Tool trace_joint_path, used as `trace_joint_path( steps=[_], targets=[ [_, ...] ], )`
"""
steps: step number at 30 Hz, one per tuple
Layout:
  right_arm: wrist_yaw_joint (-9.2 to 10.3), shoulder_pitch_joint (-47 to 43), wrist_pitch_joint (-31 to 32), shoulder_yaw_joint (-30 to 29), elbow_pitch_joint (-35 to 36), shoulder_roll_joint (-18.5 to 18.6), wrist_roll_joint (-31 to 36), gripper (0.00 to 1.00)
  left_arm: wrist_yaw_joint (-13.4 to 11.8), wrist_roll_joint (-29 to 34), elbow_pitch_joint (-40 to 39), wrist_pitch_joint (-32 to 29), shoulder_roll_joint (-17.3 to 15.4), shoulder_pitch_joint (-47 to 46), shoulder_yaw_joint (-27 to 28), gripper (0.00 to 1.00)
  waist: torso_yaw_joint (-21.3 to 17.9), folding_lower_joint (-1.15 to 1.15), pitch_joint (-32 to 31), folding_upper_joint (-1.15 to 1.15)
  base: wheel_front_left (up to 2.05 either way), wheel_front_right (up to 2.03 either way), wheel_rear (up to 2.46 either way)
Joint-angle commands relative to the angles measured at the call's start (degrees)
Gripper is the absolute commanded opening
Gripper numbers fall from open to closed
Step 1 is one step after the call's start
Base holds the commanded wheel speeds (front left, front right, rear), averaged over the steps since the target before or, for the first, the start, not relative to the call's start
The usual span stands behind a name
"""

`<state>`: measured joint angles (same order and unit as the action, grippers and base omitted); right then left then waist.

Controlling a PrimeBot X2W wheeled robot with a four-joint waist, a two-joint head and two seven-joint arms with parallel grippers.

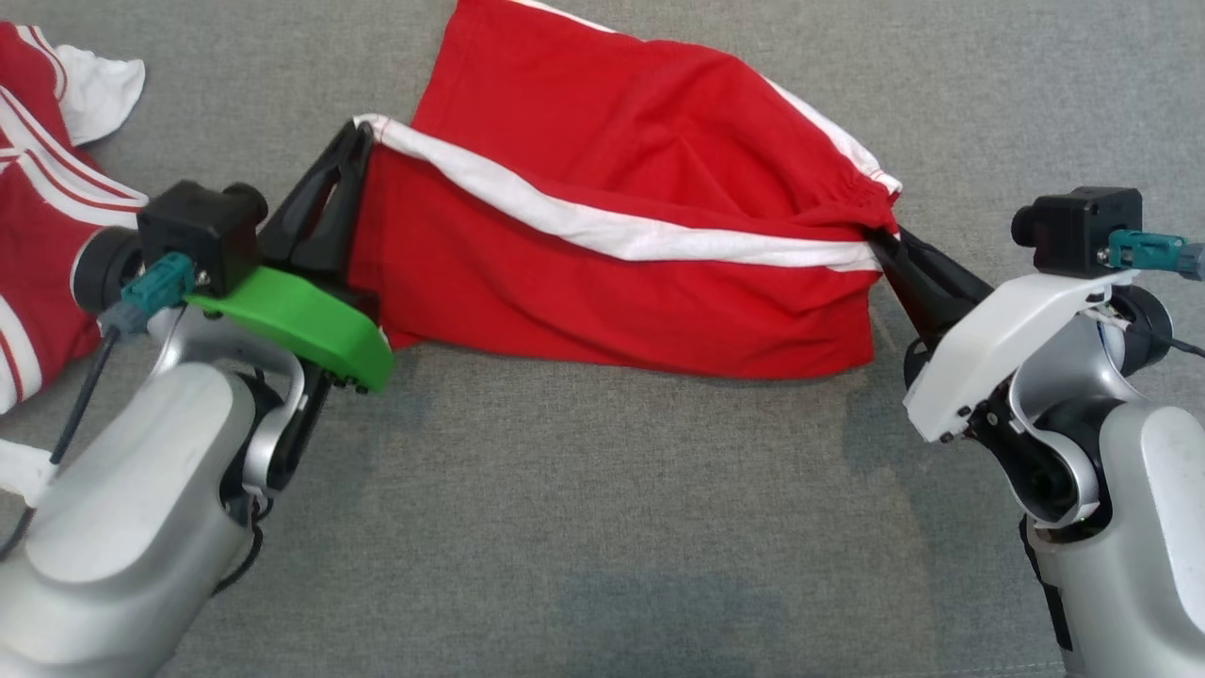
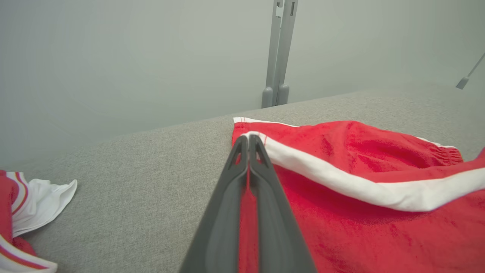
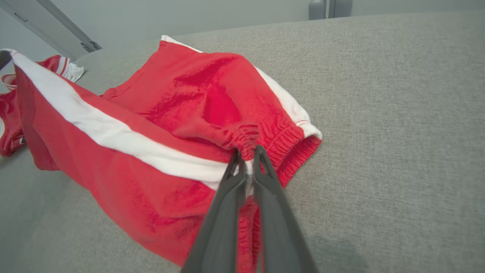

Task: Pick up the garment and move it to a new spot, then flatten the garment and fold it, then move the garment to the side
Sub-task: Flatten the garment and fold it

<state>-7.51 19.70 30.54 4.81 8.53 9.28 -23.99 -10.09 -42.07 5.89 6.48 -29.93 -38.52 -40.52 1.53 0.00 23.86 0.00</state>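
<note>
**Grey cloth worktop, red shorts strung between two closed grippers**

Grey woven fabric [image 1: 602, 527] covers the whole work surface, with a pale wall and a metal post [image 2: 278, 57] behind its far edge. On it, near the middle, are the red shorts [image 1: 612, 301]. Their far half lies rumpled on the cloth, while the white side stripe is raised and pulled into a line between the two arms. A second red-and-white garment [image 1: 38, 217] lies bunched at the left, well apart from the shorts.

The left gripper [image 1: 362, 132] has its fingers pressed together on the hem corner where the white side stripe [image 1: 584, 221] ends. The right gripper [image 1: 877, 237] is likewise pinched tight, on the gathered elastic waistband [image 3: 280, 140] at the stripe's other end.

By my reading, the pickup is done and the shorts are either being carried or being spread out. They are not yet flat, since deep creases show in the far half. No finished fold is visible, and the move to the side remains to be done.
</note>
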Motion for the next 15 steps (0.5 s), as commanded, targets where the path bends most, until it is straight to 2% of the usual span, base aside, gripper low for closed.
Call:
trace_joint_path(
  steps=[1, 15],
  targets=[
    [0.04, 2.58, -1.17, 0.33, -0.62, -1.03, 0.56, 0.00, 1.19, 1.63, 2.60, -0.05, 0.53, -4.68, -0.04, 0.00, -2.60, 0.00, 5.41, 0.00, 0.00, 0.00, 0.00],
    [0.03, 9.13, -7.92, 0.67, -2.80, -4.91, -0.70, 0.00, 4.97, 4.47, 11.62, -1.44, 2.07, -20.58, 0.62, 0.00, -5.42, 0.00, 11.28, 0.00, 0.00, 0.00, 0.00]
  ],
)
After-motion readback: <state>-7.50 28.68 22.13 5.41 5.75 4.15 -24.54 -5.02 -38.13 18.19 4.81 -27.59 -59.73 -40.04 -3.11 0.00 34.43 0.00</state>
